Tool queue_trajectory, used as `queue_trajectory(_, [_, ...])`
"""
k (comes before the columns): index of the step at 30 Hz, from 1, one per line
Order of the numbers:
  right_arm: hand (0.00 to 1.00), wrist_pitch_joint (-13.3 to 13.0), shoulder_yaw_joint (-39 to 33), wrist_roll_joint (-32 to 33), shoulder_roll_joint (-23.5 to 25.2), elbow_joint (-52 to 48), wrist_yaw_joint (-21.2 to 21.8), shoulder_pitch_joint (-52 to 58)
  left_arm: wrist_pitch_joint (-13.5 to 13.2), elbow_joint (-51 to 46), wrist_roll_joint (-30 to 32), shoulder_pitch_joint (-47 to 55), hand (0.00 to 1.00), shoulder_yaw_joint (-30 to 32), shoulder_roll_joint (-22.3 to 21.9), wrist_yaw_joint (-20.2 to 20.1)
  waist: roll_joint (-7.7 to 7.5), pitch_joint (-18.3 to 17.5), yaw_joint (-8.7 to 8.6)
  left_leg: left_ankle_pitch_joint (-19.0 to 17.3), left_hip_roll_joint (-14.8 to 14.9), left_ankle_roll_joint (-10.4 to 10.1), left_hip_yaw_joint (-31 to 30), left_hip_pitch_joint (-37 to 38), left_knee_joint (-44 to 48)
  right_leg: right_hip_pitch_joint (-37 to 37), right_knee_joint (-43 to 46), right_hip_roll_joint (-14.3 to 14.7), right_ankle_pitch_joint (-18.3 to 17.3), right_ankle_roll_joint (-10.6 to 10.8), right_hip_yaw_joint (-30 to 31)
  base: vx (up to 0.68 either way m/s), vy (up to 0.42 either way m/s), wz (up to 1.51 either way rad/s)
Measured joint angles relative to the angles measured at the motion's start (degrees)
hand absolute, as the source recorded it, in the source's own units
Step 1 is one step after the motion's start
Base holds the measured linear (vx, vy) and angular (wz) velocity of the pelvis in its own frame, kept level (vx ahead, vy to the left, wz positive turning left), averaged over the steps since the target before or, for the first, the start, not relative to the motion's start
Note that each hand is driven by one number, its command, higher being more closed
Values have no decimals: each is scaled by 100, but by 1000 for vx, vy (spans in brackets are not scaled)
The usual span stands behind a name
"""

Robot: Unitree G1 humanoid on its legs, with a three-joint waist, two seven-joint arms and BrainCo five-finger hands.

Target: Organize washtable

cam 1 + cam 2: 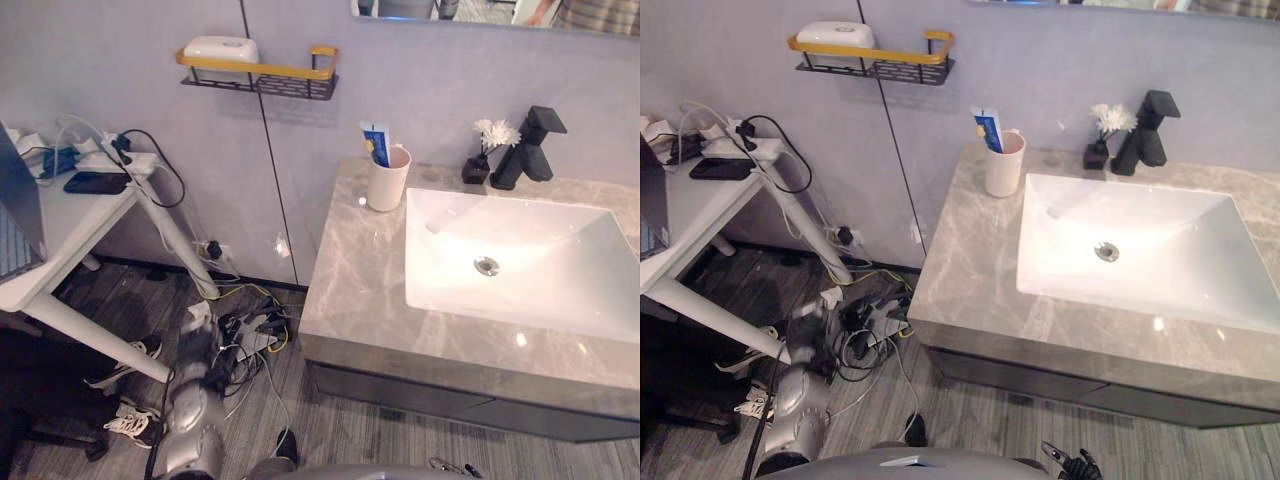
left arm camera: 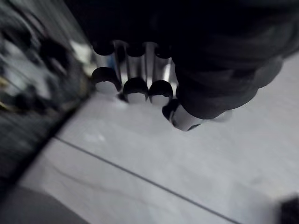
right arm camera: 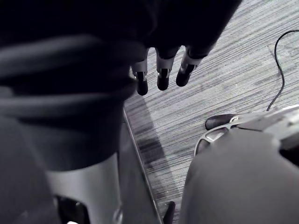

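A white cup [image 1: 387, 178] with a blue toothpaste tube [image 1: 376, 143] stands at the back left of the grey marble countertop [image 1: 350, 290]. Beside the black faucet [image 1: 528, 148] sits a small black vase of white flowers [image 1: 480, 160]. The white basin [image 1: 560, 290] is bare. On the wall hangs a yellow-railed wire shelf [image 1: 290, 80] with a white soap box [image 1: 220, 48] on it. My left hand [image 2: 136, 88] hangs low over the floor left of the cabinet, fingers curled on nothing. My right hand [image 3: 163, 77] hangs over the floor with its fingers straight.
A white side table [image 1: 70, 225] at the left carries a dark phone [image 1: 95, 182], a power strip and cables. Tangled cables [image 1: 250, 335] and sneakers [image 1: 130, 425] lie on the floor between that table and the dark cabinet front [image 1: 420, 400].
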Motion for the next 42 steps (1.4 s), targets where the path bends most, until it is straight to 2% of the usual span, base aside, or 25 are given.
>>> queue_trajectory(3, [0, 5, -43, -3, 72, 47, 2, -36, 290, 1331, 477, 156, 100, 23, 18, -9, -163, -37, 44, -5, -16, 0, 118, 23, 1, -3, -4, -9, 22, 32, 80, 35, 10, -11])
queue_trajectory(6, [0, 8, -65, -6, 109, 84, 13, -105, 502, 2265, 782, 180, 100, 15, 3, -78, -217, -55, 41, -54, -27, 12, 260, 100, 0, -8, -4, -33, 35, 47, 222, 39, 26, -26])
queue_trajectory(7, [0, 6, -85, -7, 113, 182, 18, -162, 520, 2532, 734, 122, 0, 128, -9, -124, -238, -52, 43, -79, -20, 7, 326, 152, 0, 0, -5, -37, 45, 52, 310, 9, 20, -31])
queue_trajectory(10, [0, 9, -159, -16, 104, 241, 26, -225, 590, 3019, 751, -90, 0, 152, 44, -333, -213, -53, 25, -138, -13, 6, 454, 274, -1, 22, -8, -58, 58, 54, 459, -11, 21, -30])
queue_trajectory(15, [0, 101, -205, -36, 80, 293, 85, -224, 780, 3163, 806, -167, 0, 151, 58, -674, -202, -57, -34, -202, -25, -14, 484, 270, -1, 0, -22, -74, 60, 58, 507, 7, 5, -4])
queue_trajectory(21, [0, 137, -200, -50, 66, 457, 176, -339, 905, 3375, 1428, -394, 0, -9, 117, -850, -243, -86, -49, -229, -60, 11, 585, 288, 0, -16, -38, -112, 64, 56, 586, 43, 4, -6])
queue_trajectory(24, [0, 137, -189, -77, 65, 463, 233, -369, 935, 3472, 1780, -483, 0, -122, 156, -846, -249, -91, -114, -258, -71, 6, 595, 323, 0, 9, -34, -117, 84, 2, 604, 44, 11, -2])
queue_trajectory(31, [0, 136, 65, -206, 2, 477, 279, -388, 951, 3494, 1781, -517, 0, -425, 168, -796, -259, -116, -132, -331, -68, 6, 637, 450, 0, 91, -30, -109, 165, -188, 618, 14, 18, -4])
queue_trajectory(36, [0, 127, 399, -254, -52, 451, 280, -398, 938, 3494, 1780, -517, 0, -421, 180, -778, -252, -89, -127, -301, -67, 36, 492, 443, 3, 99, 79, -104, 182, -208, 536, -16, 7, 12])
queue_trajectory(40, [0, 118, 686, -255, -140, 433, 268, -435, 916, 3463, 1772, -558, 0, -402, 190, -745, -241, -19, -106, -132, -73, 72, 82, 125, 73, 13, 152, -56, 183, -204, 121, -56, -11, 54])
queue_trajectory(42, [0, 112, 731, -252, -190, 431, 222, -643, 888, 3385, 1762, -660, 0, -280, 188, -657, -209, 241, -106, -178, -79, 69, -153, -265, 597, -31, 223, -62, 189, -184, -52, -145, -4, 57])
